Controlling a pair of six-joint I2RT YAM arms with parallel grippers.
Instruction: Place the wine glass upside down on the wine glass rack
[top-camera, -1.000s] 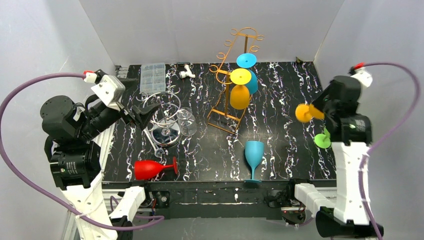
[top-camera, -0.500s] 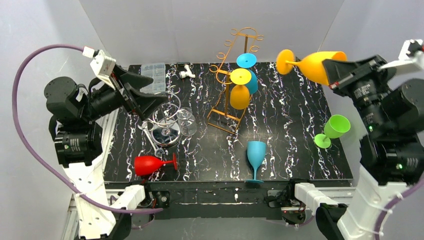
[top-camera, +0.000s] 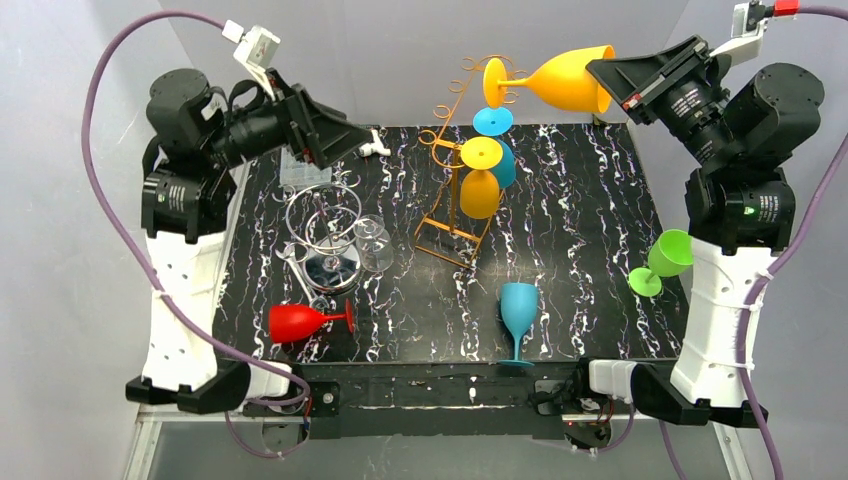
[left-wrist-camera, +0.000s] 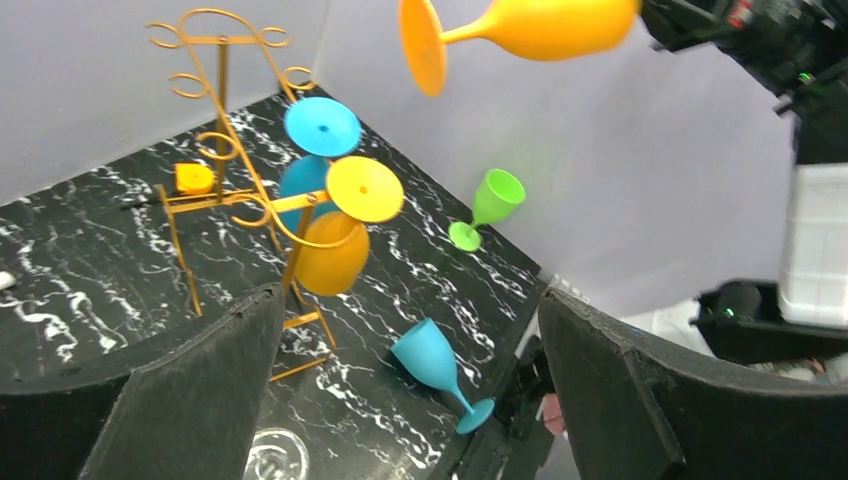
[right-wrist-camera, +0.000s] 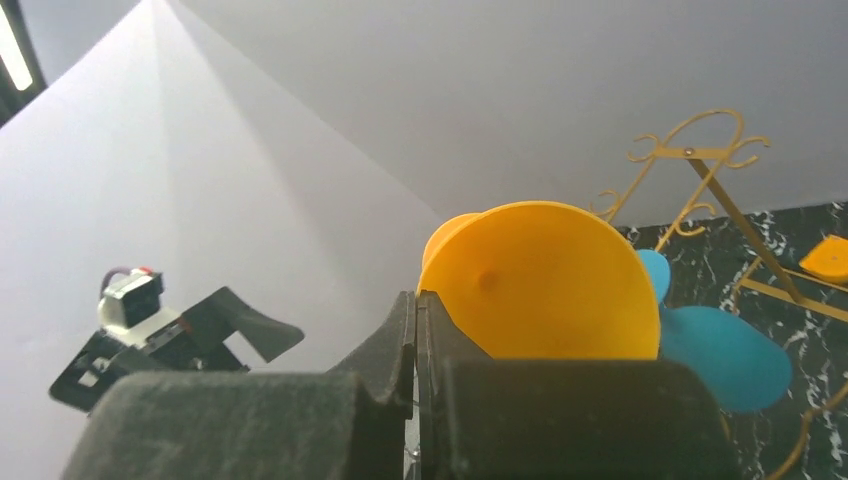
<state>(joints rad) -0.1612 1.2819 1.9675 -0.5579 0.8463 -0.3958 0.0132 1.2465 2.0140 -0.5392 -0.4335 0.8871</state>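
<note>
Orange glass aloft, near rack top

Glass lies sideways, foot near the top scroll, with the right gripper pinching its rim — left gripper wide, empty. Risk: rim pinch slips, or foot snags the scroll and tips the rack.

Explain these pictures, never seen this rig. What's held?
Two robot arms stand at the near edge of a black table. One picture looks down from above and behind them; the other two come from a camera on each wrist. The right claw is shut on the rim of an orange wine glass, held sideways in the air by the top of the wire rack, where two glasses already hang upside down. The left claw is open, holding nothing. On the table: a red glass on its side, a teal glass on its side, a green glass tilted.
</note>
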